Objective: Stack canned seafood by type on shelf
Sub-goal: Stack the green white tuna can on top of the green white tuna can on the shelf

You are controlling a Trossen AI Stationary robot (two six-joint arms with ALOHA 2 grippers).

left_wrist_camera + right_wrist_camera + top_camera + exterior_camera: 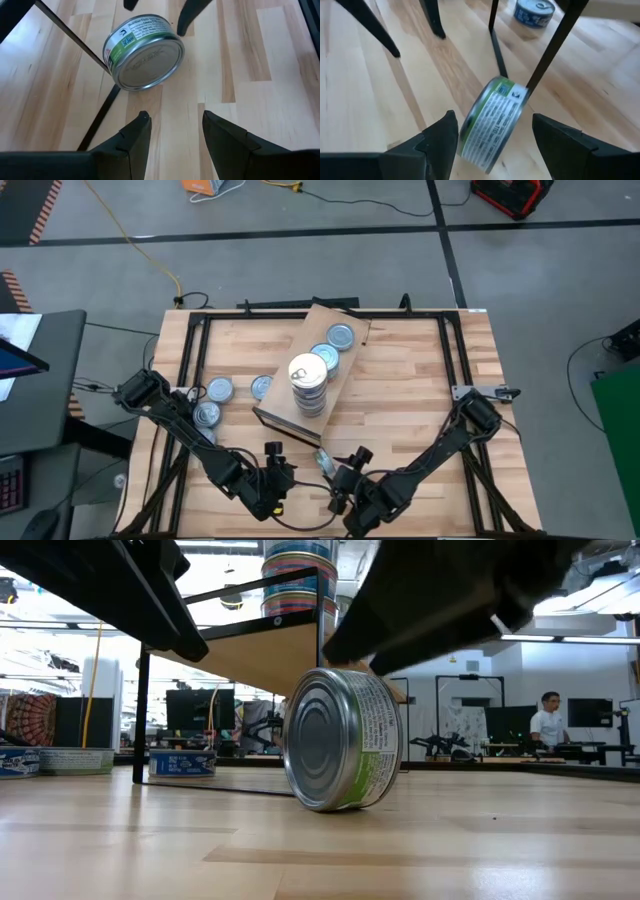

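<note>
A green-labelled can (492,120) stands on edge on the worktop (400,380). My right gripper (492,137) is spread around it to pinch; my left gripper (172,132) waits nearby, spread.

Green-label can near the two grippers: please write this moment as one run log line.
green-label can: tilted on edge on table, unheld | left gripper: open, facing can | right gripper: open, around can | shelf: one tall can stack

Around your desk (420,380) you have grey floor (300,260) with an orange cable (150,255); behind, monitors (190,710), ceiling lights (560,637), and a person (548,720) standing.
</note>
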